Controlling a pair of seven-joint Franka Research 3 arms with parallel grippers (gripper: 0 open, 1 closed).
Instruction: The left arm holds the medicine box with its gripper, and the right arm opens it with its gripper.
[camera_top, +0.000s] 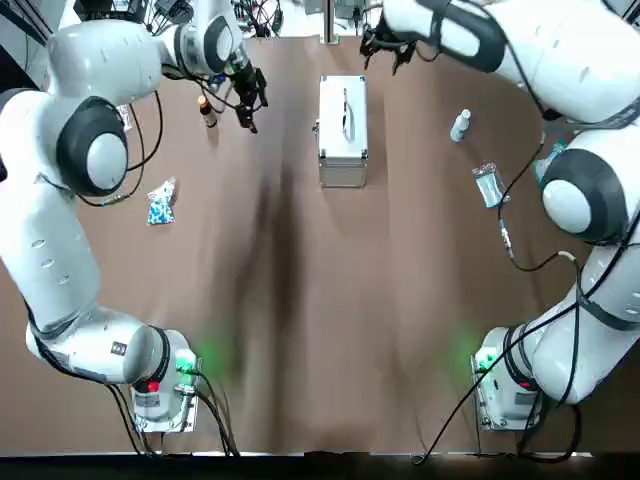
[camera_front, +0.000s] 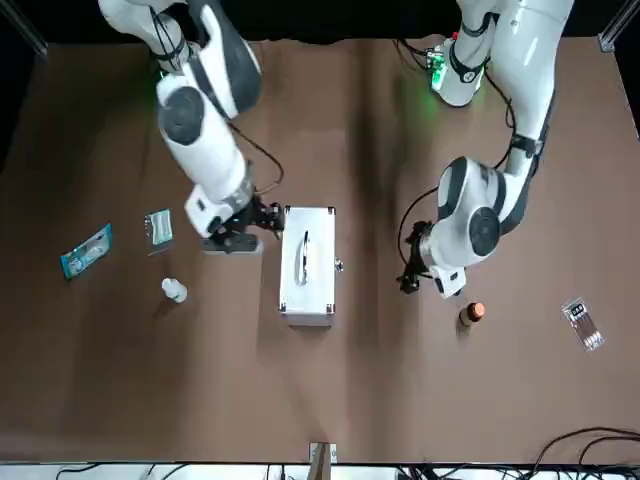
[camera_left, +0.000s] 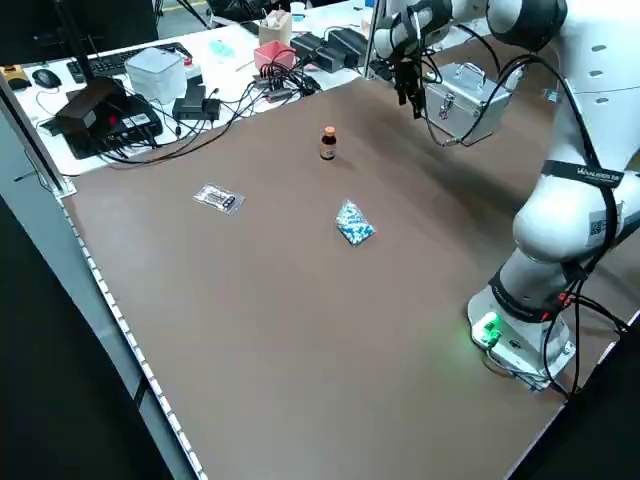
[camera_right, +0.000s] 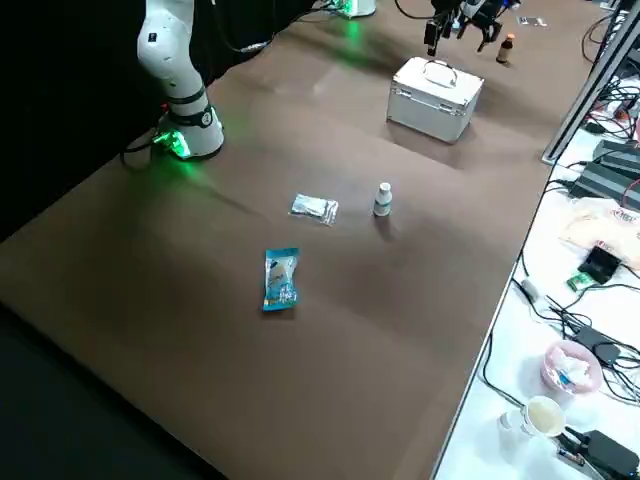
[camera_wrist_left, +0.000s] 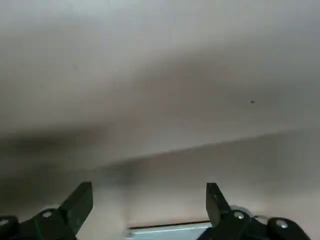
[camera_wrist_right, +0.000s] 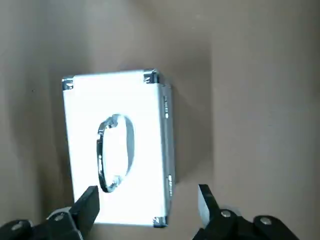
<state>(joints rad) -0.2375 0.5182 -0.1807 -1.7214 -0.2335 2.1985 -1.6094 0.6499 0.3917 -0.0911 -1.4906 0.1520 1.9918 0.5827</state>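
Top view shows the medicine box (camera_top: 342, 130) on the brown table (camera_top: 300, 330), well apart from both of my bases. It is a silver case and it stands closed, with its handle (camera_wrist_right: 115, 152) on the upper face. Neither of my pincers touches it.

My left pincer (camera_top: 250, 115) hangs over the table between the small brown bottle (camera_top: 207, 112) and the box, apart from both. In the left wrist view its fingers (camera_wrist_left: 80, 202) are spread wide and there is nothing between them.

My right pincer (camera_front: 262, 216) is above the table, close to one end of the box on my right side. In the right wrist view its fingers (camera_wrist_right: 205, 200) are also apart and empty, and the whole top of the box shows beyond them.

On my right side a white bottle (camera_top: 460, 125) stands alone on the table, clear of the box.
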